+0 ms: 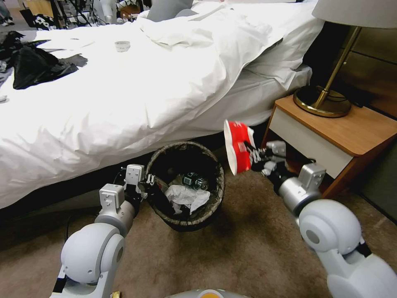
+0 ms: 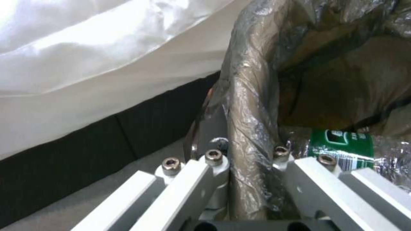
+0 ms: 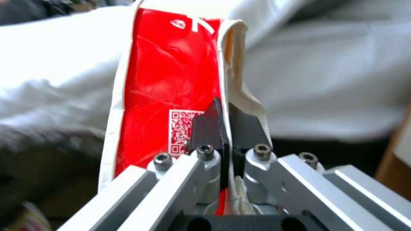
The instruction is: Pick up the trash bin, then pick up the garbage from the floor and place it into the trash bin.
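The trash bin with its dark liner is next to the bed's edge. My left gripper is shut on its near-left rim; in the left wrist view the fingers pinch the liner-covered rim. Inside lie a green-labelled bottle and white tissue. To the right of the bin and slightly above its rim, my right gripper holds a red-and-white carton in the air. In the right wrist view the dark fingertips clamp the carton's edge.
The white-sheeted bed overhangs the floor just behind the bin. A wooden nightstand with a brass lamp stands close to the right arm. Brown carpet lies open in front. Black clothing lies on the bed.
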Available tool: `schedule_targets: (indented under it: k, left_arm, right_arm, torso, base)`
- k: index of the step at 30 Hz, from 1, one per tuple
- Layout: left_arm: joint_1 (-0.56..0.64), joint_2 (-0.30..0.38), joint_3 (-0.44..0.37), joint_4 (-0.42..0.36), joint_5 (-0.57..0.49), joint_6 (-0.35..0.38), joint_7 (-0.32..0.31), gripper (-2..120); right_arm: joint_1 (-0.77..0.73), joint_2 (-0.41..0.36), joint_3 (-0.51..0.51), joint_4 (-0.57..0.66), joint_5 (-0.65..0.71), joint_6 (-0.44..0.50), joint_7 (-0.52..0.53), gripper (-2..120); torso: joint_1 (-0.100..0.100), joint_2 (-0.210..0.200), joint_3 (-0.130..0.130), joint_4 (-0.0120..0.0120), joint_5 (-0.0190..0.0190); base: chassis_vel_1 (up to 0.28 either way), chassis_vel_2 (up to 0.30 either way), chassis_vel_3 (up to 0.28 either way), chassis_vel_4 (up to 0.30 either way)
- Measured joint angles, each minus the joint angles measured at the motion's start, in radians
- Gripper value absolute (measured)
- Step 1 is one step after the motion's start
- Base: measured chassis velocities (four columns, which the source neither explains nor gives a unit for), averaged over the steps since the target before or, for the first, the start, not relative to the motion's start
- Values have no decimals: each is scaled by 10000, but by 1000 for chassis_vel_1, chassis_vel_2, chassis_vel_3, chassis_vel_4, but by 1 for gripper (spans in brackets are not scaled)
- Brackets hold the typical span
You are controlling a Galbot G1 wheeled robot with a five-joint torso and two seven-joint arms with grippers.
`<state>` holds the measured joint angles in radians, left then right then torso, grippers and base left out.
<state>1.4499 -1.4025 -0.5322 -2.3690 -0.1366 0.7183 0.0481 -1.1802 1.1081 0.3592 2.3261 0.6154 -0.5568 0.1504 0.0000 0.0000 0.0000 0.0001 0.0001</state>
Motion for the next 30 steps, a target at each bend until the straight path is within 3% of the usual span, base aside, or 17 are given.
schedule_targets:
  k: [9, 14, 23, 30]
  left_arm:
    - [-7, 7, 192, 3, 140, 24, 1, 2]
    - [1, -30, 300, 4, 254, 38, 0, 2]
    - [12, -166, 400, 6, 435, 50, -16, 2]
    - [1, -183, 373, 7, 442, 58, -28, 2]
  right_arm:
    - [759, -844, -276, 944, 816, -247, -266, 0]
    - [982, -1216, -1113, 880, 542, -239, -563, 0]
    - [1513, -1152, -2820, -18, -155, -229, -645, 0]
    - [1524, -896, -3453, -573, -551, -213, -662, 0]
  torso:
    - [0, 1, 0, -2, -1]
    - [-1, 0, 0, -3, -1]
    - [0, 0, 0, -1, -1]
    - [1, 0, 0, -1, -1]
  base:
    - [0, 0, 0, 0]
    - [0, 0, 0, 0]
    - [0, 0, 0, 0]
    - [0, 0, 0, 0]
